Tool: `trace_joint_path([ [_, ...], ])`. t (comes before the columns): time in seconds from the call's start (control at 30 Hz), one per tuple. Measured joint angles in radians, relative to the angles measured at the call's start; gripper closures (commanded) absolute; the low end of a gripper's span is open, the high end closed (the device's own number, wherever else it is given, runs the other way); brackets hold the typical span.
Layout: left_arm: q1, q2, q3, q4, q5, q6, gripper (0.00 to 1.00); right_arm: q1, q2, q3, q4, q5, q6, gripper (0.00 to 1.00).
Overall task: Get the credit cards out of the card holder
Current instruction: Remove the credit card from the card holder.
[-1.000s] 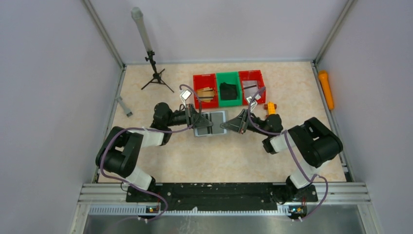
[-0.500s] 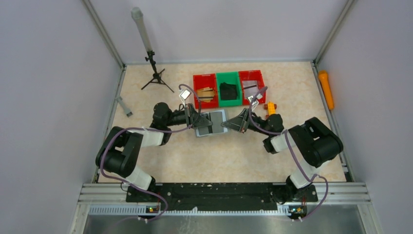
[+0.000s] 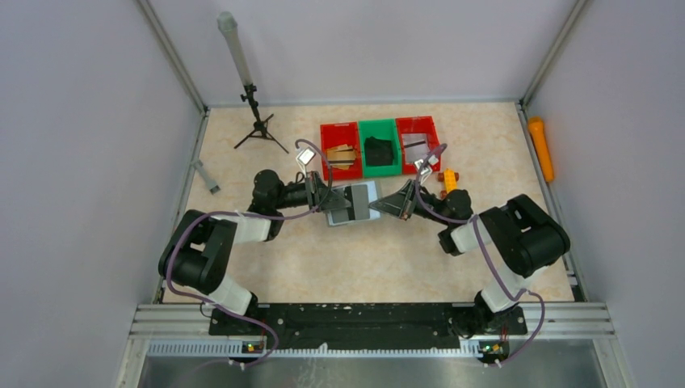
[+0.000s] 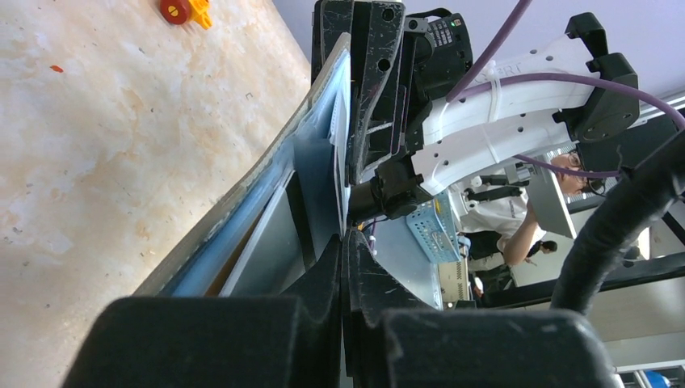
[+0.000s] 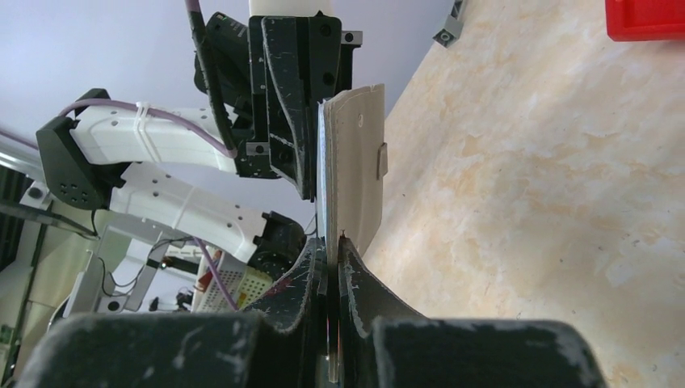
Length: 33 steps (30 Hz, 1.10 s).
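The grey card holder (image 3: 354, 203) is held off the table between my two grippers, roughly level. My left gripper (image 3: 333, 202) is shut on its left side and my right gripper (image 3: 378, 205) is shut on its right side. In the left wrist view the holder (image 4: 266, 174) is edge-on with its blue inner pockets open toward me, and my fingers (image 4: 343, 246) pinch a thin inner layer. In the right wrist view my fingers (image 5: 332, 252) pinch the grey outer flap (image 5: 355, 162), whose small tab shows. The credit cards cannot be told apart from the pockets.
Two red bins (image 3: 325, 145) (image 3: 416, 124) and a green bin (image 3: 378, 124) holding a black object stand just behind the holder. An orange toy (image 3: 447, 178) lies near the right arm. A small tripod (image 3: 257, 125) stands back left. An orange cylinder (image 3: 540, 148) lies at the right edge.
The holder was already held off the table; now it has only shifted slightly right.
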Motion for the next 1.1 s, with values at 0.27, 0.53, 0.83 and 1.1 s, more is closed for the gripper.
trace_joint_path([
  [0.27,0.014,0.0,-0.002,0.0,-0.002,-0.001,1.0,-0.018,-0.001,-0.012,-0.003,0.016,-0.003,1.0],
  [0.53,0.041,0.0,-0.023,0.0,-0.005,-0.007,1.0,-0.019,0.0,-0.011,-0.054,0.034,-0.032,1.0],
  [0.83,0.118,0.0,-0.029,-0.085,-0.04,0.016,1.0,-0.073,0.114,-0.011,-0.031,0.044,0.008,1.0],
  [1.1,0.137,0.0,-0.038,-0.127,-0.061,0.029,1.0,-0.083,0.168,0.017,-0.193,0.072,-0.014,0.88],
])
